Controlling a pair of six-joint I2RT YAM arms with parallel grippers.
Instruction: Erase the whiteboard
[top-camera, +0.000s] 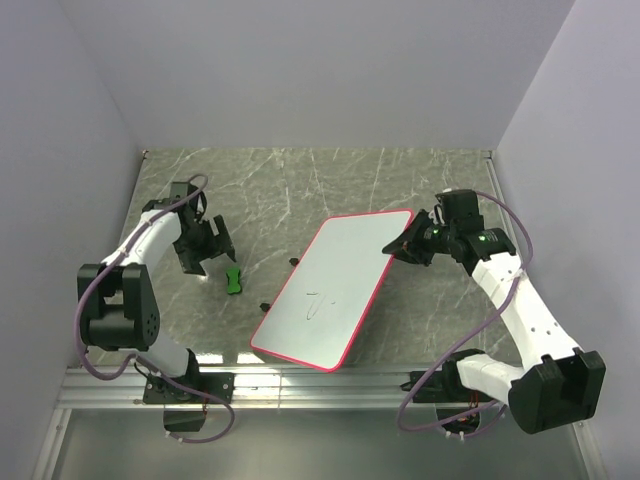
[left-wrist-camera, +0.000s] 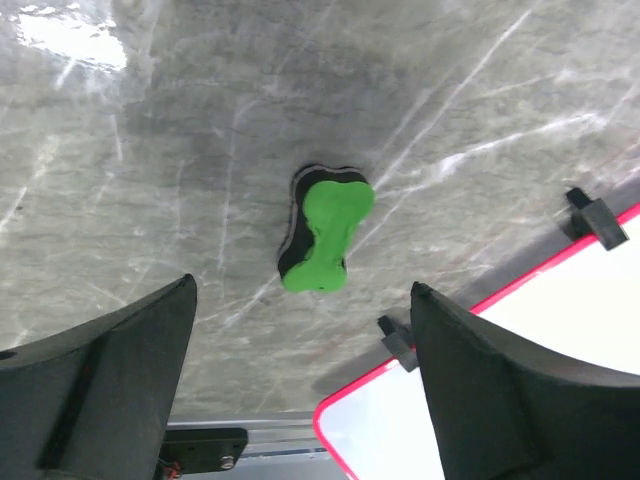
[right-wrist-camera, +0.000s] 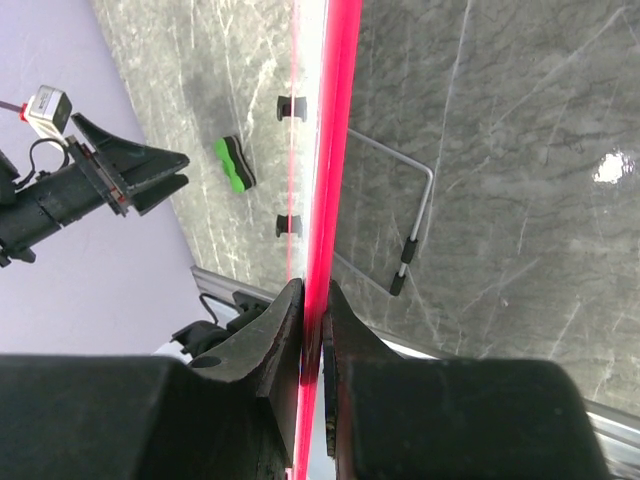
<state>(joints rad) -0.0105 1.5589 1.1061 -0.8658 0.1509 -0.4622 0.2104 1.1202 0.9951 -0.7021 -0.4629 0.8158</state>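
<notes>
The whiteboard (top-camera: 335, 290) is white with a red-pink rim and a few dark pen marks (top-camera: 318, 305) near its middle. It lies slanted across the table's centre. My right gripper (top-camera: 405, 248) is shut on its right edge. In the right wrist view the rim (right-wrist-camera: 335, 120) runs edge-on between the jaws of the gripper (right-wrist-camera: 315, 300). The green eraser (top-camera: 233, 279) lies on the table left of the board, and also shows in the left wrist view (left-wrist-camera: 322, 235). My left gripper (top-camera: 210, 250) hovers open and empty just above and behind it (left-wrist-camera: 300, 300). A board corner (left-wrist-camera: 400, 430) shows near it.
Two small black clips (top-camera: 293, 259) (top-camera: 264, 307) stick out from the board's left edge. A wire stand leg (right-wrist-camera: 415, 220) shows under the board. Grey walls close in the marble table (top-camera: 300, 180) on three sides. A metal rail (top-camera: 330, 385) runs along the near edge.
</notes>
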